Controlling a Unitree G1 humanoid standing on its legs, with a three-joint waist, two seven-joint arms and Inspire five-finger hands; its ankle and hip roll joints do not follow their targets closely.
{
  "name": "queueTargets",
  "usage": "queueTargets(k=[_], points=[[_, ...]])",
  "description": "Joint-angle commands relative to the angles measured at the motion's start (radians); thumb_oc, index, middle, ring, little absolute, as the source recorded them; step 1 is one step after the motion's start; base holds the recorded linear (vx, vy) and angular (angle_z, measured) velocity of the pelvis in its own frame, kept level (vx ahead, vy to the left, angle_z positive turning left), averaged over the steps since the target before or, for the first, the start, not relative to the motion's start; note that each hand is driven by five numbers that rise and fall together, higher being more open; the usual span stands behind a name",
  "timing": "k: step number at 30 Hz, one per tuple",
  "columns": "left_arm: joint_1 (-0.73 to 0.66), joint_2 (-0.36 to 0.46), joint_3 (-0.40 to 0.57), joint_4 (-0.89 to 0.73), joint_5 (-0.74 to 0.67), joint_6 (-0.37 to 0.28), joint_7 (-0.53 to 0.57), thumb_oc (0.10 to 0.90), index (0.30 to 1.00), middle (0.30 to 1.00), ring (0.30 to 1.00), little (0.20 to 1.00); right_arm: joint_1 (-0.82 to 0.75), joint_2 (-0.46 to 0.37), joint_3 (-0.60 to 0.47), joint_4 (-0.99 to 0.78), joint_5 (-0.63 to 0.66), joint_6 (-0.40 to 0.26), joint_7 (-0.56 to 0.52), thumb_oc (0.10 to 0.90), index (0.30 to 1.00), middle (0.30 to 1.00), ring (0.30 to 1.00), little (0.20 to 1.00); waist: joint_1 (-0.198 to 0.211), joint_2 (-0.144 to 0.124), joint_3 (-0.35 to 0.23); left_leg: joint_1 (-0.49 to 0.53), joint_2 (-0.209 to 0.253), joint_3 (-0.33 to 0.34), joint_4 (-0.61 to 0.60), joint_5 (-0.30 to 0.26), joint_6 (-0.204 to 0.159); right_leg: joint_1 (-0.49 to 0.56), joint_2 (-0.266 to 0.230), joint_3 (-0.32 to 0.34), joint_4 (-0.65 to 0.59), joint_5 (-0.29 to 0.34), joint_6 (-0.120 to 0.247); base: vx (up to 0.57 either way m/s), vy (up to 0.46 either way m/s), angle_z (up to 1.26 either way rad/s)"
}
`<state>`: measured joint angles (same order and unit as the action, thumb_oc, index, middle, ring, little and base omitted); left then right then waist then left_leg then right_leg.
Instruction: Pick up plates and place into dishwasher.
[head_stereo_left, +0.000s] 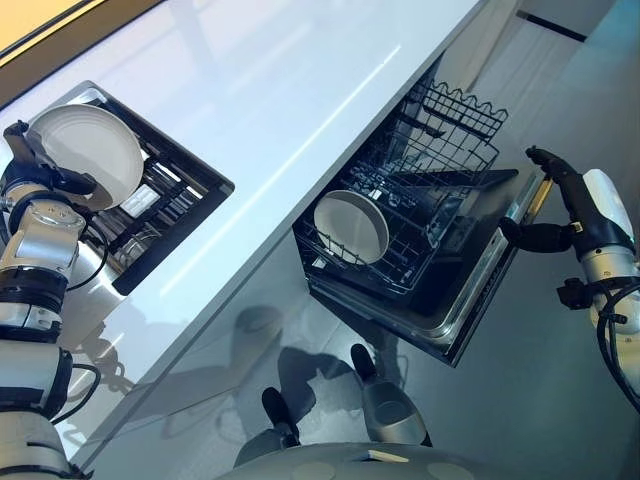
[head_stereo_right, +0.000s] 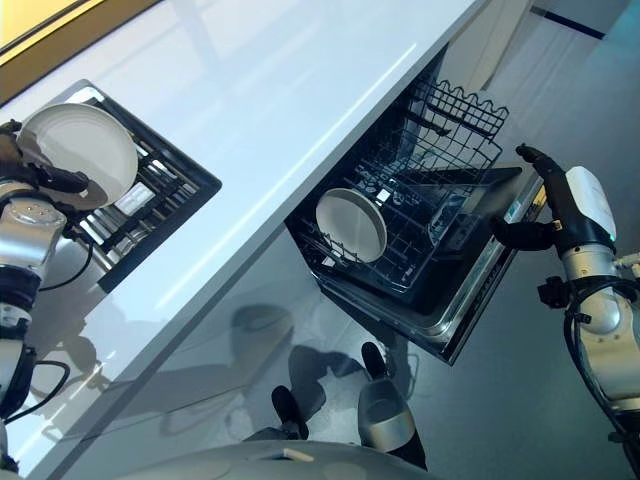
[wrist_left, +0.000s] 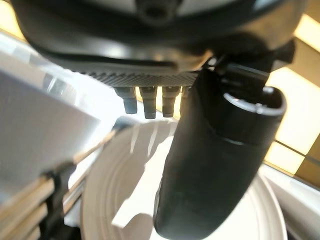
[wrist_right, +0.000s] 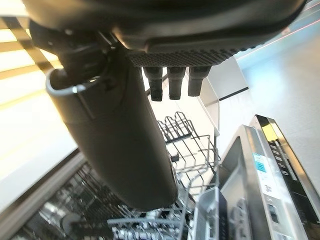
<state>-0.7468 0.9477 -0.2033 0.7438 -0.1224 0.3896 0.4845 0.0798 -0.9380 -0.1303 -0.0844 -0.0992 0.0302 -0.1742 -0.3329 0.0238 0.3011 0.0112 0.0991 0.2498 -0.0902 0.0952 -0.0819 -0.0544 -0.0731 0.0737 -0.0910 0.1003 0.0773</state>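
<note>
you have one white plate (head_stereo_left: 88, 152) tilted over the drying rack (head_stereo_left: 175, 195); another plate (head_stereo_left: 352, 226) stands on edge in the dishwasher (head_stereo_left: 440, 215) rack.

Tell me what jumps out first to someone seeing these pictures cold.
A white plate stands in the black rack on the white counter, with the left hand at its edge. Below the counter, the open dishwasher has its wire basket pulled out, already holding another plate. The right hand hangs open beside the dishwasher door.

Bright glare streaks the countertop (head_stereo_left: 300, 130); wrist views blur close up.
</note>
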Motion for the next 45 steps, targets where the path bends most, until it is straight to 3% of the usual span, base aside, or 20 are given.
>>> queueTargets(k=[1, 8, 20, 21, 32, 45], points=[[-0.252, 0.142, -0.049, 0.055, -0.005, -0.029, 0.095, 0.800, 0.900, 0.900, 0.900, 0.900, -0.170, -0.099, -0.063, -0.060, 0.010, -0.022, -0.100, 0.800, 0.900, 0.900, 0.900, 0.900, -0.005, -0.036, 0.033, -0.040, 0.008, -0.009, 0.003, -0.017, -0.002, -0.050, 0.017, 0.012, 0.050, -0.019, 0.044, -0.10, 0.034, -0.03], [-0.386, 0.193, -0.132, 0.114, -0.052, -0.034, 0.113, 0.800, 0.900, 0.900, 0.900, 0.900, -0.220, -0.133, -0.050, -0.057, 0.020, -0.003, -0.152, 0.800, 0.900, 0.900, 0.900, 0.900, -0.016, -0.047, 0.085, -0.082, 0.005, -0.007, 0.003, -0.013, -0.008, -0.101, 0.015, 0.009, 0.054, -0.003, 0.047, -0.08, 0.044, 0.00], [-0.428, 0.193, -0.167, 0.098, -0.093, -0.087, 0.091, 0.800, 0.900, 0.900, 0.900, 0.900, -0.223, -0.133, -0.037, -0.051, 0.027, -0.015, -0.163, 0.800, 0.900, 0.900, 0.900, 0.900, -0.010, -0.029, 0.075, -0.073, -0.003, -0.006, 0.003, -0.018, -0.014, -0.094, 0.000, -0.025, 0.054, -0.006, 0.047, -0.01, 0.000, -0.01], [-0.429, 0.192, -0.169, 0.099, -0.104, -0.104, 0.082, 0.100, 0.300, 0.300, 0.300, 0.200, -0.227, -0.135, -0.037, -0.051, 0.027, -0.014, -0.158, 0.800, 0.900, 0.900, 0.900, 0.900, -0.011, -0.026, 0.072, -0.070, -0.004, -0.005, 0.003, -0.018, -0.014, -0.091, 0.001, -0.026, 0.054, -0.007, 0.045, -0.01, -0.007, 0.03], [-0.413, 0.195, -0.165, 0.044, -0.168, -0.168, 0.023, 0.100, 0.300, 0.300, 0.300, 0.200, -0.181, -0.117, -0.069, -0.076, 0.021, -0.031, -0.139, 0.800, 0.900, 0.900, 0.900, 0.900, -0.018, -0.003, 0.032, -0.032, -0.008, 0.002, 0.003, -0.026, -0.014, -0.056, -0.001, -0.029, 0.048, -0.011, 0.046, 0.01, -0.030, 0.02], [-0.343, 0.216, -0.122, -0.075, -0.269, -0.239, -0.099, 0.100, 0.300, 0.300, 0.300, 0.200, -0.057, -0.066, -0.134, -0.110, 0.029, -0.094, -0.095, 0.800, 0.900, 0.900, 0.900, 0.900, -0.002, 0.050, -0.066, 0.042, -0.005, 0.006, 0.003, -0.041, -0.014, 0.026, 0.000, -0.049, 0.040, -0.030, 0.046, 0.03, -0.057, 0.00]])
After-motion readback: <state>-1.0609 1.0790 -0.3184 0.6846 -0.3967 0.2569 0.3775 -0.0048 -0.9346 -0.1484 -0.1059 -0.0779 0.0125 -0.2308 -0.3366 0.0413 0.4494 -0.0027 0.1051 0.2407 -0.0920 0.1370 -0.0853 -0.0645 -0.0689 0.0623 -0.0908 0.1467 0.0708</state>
